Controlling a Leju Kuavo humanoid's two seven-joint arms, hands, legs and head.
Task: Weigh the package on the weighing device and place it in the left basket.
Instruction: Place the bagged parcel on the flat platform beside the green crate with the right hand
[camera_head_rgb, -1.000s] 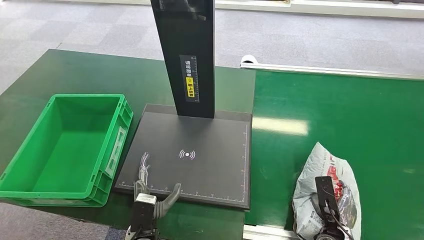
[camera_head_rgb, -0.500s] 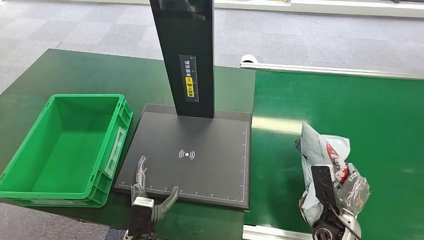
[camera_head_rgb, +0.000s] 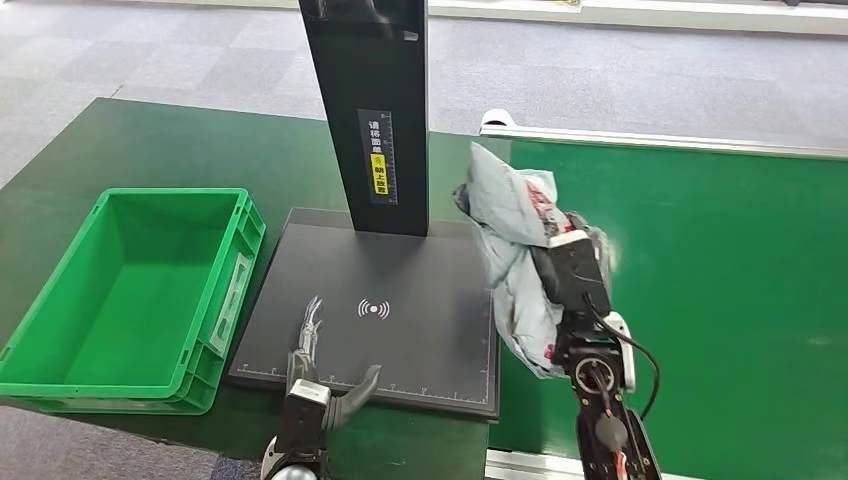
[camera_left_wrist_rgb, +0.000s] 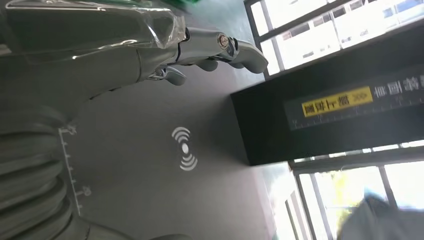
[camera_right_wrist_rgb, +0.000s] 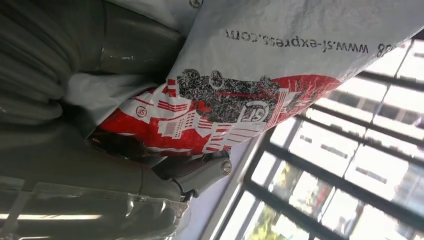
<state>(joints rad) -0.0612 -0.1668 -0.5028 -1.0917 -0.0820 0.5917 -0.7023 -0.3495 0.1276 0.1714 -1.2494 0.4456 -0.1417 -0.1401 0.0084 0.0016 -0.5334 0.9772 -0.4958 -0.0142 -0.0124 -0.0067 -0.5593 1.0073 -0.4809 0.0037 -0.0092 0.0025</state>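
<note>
Green tabletop (camera_head_rgb: 700, 250): one basket (camera_head_rgb: 130, 290), one scale (camera_head_rgb: 400, 300), one package (camera_head_rgb: 515, 250) gripped by right hand (camera_head_rgb: 572, 275); left hand (camera_head_rgb: 315, 360) spread, holding nothing.

package (camera_head_rgb: 515, 250) hides right hand's fingers

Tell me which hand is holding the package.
The right hand: it grips the grey package above the scale's edge. The left hand rests open, holding nothing.

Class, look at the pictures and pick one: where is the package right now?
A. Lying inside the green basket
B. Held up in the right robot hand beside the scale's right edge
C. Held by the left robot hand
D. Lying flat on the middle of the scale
B: the package is gripped by the right robot hand, lifted at the right edge of the scale; the green basket holds nothing.
</note>
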